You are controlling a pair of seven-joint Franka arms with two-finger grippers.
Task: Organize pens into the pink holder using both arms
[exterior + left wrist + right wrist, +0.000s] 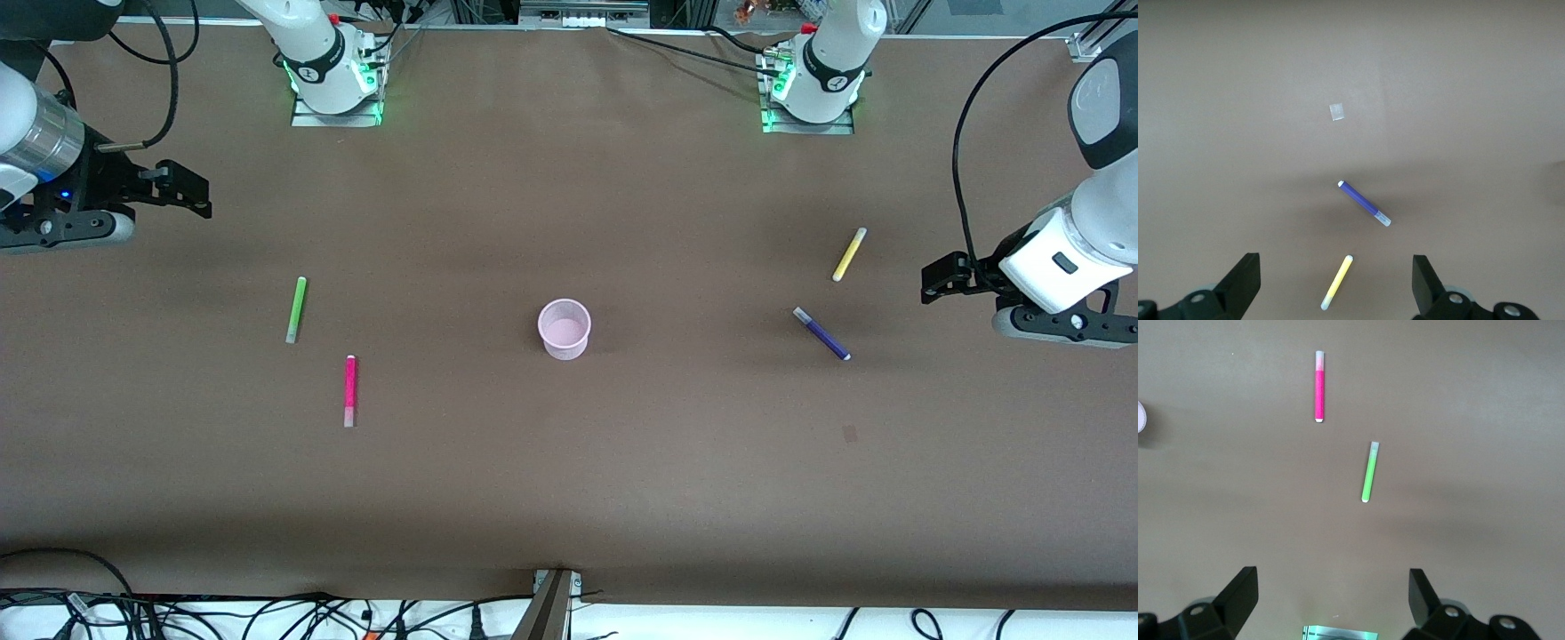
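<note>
A big brown table (569, 498) fills the room's middle, with white floor and tangled black cables (178, 618) along its near edge. The two arm bases stand at the top edge with green lights glowing.

Going across from the right arm's end: the right gripper (191, 197) hangs in the air over bare table, its jaws spread wide and holding nothing. Next lies the green pen (296, 309), flat on the table. Beside it, nearer the front camera, lies the magenta-pink pen (349, 391). The pink holder (564, 329) stands upright in the middle, well apart from every pen. Then comes the dark purple pen (821, 334), lying slanted, and the yellow pen (849, 254), farther from the front camera. The left gripper (933, 284) hangs over the left arm's end, jaws wide and holding nothing.

The left wrist view shows a small pale square patch (1337, 111) on the table more clearly than the front view does. The right wrist view catches just the holder's edge and a strip of green light at the base.
</note>
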